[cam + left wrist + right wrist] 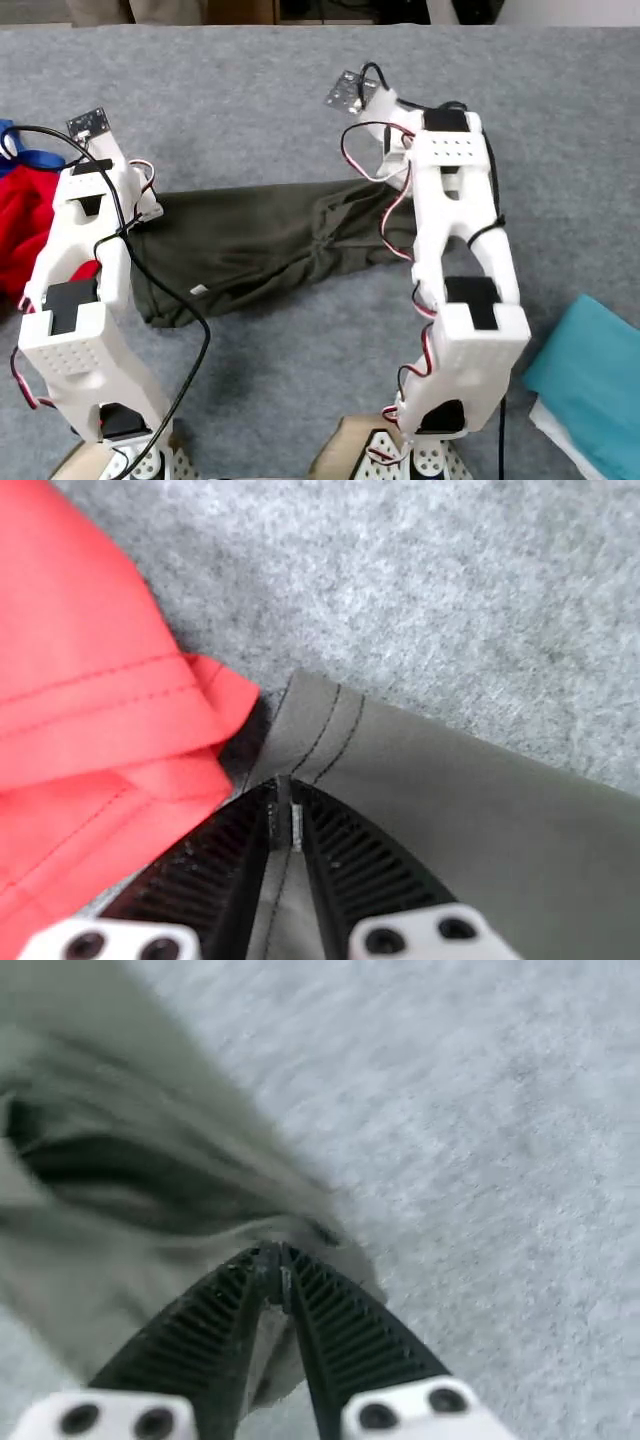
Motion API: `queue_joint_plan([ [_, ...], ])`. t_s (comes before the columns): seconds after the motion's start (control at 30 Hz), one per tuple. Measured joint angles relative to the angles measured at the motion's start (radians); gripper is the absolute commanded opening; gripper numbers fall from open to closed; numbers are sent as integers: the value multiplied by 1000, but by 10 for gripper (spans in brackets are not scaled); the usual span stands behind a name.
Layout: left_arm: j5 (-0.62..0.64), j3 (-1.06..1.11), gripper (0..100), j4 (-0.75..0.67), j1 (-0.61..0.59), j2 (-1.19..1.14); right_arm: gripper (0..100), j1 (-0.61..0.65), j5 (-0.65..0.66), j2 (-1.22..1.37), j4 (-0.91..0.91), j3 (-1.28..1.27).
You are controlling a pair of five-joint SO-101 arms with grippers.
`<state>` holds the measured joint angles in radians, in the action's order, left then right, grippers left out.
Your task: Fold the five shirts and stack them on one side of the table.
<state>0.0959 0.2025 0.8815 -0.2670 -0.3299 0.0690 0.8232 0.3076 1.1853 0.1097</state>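
A dark olive shirt (pixel 260 245) lies bunched across the middle of the grey table, stretched between both arms. My left gripper (pixel 283 810) is shut on a stitched hem corner of the olive shirt (pixel 450 810), at its left end in the high view. My right gripper (pixel 272 1272) is shut on a crumpled fold of the olive shirt (pixel 120 1200) at its right end. A red shirt (pixel 25 225) lies heaped at the left table edge, and the red shirt (pixel 90 680) touches the olive hem by my left gripper.
A blue garment (pixel 20 150) peeks out behind the red one at the far left. A teal shirt (pixel 590 375) on a white one (pixel 560 425) lies at the right front edge. The grey felt table (pixel 250 100) is bare behind the olive shirt.
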Motion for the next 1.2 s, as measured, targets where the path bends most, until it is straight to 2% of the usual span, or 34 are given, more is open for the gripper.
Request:
queue_joint_plan([
  [0.13, 0, 0, 19, 0, 0, 0, 5, 6, 0, -126, -17, -158],
  [0.43, 0, 0, 19, 0, 0, 0, 5, 6, 0, -232, -262, -552],
  [0.57, 0, 0, 19, 0, 0, 0, 5, -17, 0, -218, -272, -571],
  [0.9, 0, 0, 19, 0, 0, 0, 5, -158, 130, -215, -196, -577],
  [1.2, 0, 0, 19, 0, 0, 0, 5, -166, 140, -232, -138, -525],
])
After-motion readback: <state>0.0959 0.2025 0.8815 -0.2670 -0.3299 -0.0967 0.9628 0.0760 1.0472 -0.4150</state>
